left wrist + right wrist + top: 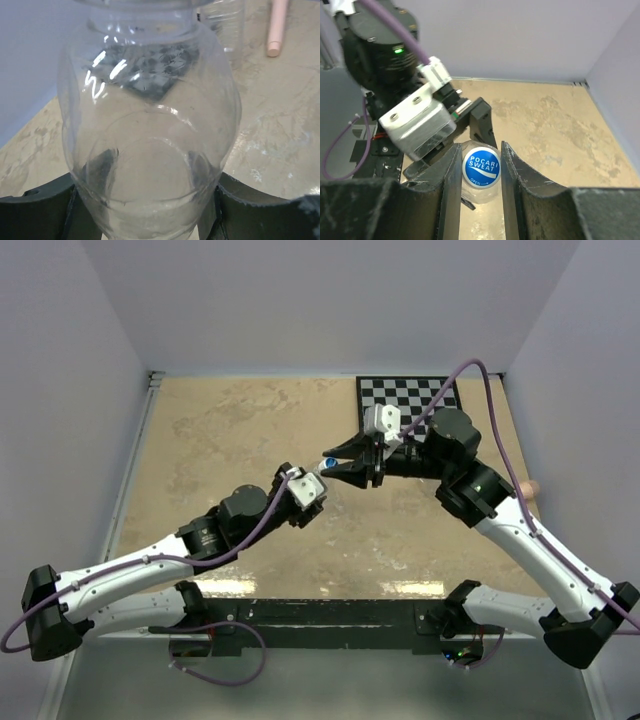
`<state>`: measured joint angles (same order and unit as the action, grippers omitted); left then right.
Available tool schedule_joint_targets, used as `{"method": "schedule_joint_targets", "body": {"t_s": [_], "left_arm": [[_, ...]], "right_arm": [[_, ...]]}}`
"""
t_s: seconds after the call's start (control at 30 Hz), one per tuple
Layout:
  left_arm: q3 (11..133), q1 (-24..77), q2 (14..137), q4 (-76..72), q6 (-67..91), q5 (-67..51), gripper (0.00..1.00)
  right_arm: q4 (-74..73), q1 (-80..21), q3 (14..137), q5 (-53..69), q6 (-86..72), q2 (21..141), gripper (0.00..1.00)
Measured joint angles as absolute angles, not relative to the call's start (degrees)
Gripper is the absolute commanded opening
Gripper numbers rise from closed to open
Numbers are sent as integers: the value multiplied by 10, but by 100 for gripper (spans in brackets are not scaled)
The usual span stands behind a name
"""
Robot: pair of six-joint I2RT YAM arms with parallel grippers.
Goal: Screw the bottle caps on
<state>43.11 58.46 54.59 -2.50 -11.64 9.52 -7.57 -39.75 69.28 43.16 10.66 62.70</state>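
Note:
My left gripper (316, 480) is shut on the short plain clear bottle (150, 125), which fills the left wrist view between the dark jaws (150, 212). The blue cap with a pale rim (481, 167), printed POCARI SWEAT, sits on this bottle's neck. It also shows in the top view (328, 462). My right gripper (481, 187) is shut on this cap, one finger (451, 185) on each side; it shows in the top view too (336, 464). Part of another clear bottle (222, 22) shows behind, label not visible. The white cap is out of view.
A pinkish stick (276, 27) lies on the beige table, at the right edge in the top view (530, 487). A black-and-white checkerboard (410, 395) lies at the back right. White walls close the table on three sides.

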Motion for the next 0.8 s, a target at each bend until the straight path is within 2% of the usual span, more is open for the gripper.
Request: {"method": "schedule_joint_targets", "body": {"t_s": [0.17, 0.33, 0.47, 0.57, 0.8], "left_arm": [[420, 620, 553, -43, -118, 211, 0], [420, 626, 557, -56, -116, 225, 0], [416, 622, 545, -83, -108, 201, 0], [405, 591, 518, -108, -91, 145, 0], [387, 499, 509, -132, -64, -95, 0]], "right_arm": [[-64, -400, 684, 396, 66, 630, 0], [-36, -399, 667, 393, 46, 612, 43], [-36, -399, 665, 400, 36, 593, 61], [-30, -396, 661, 424, 35, 582, 66], [-2, -387, 658, 520, 59, 573, 67]]}}
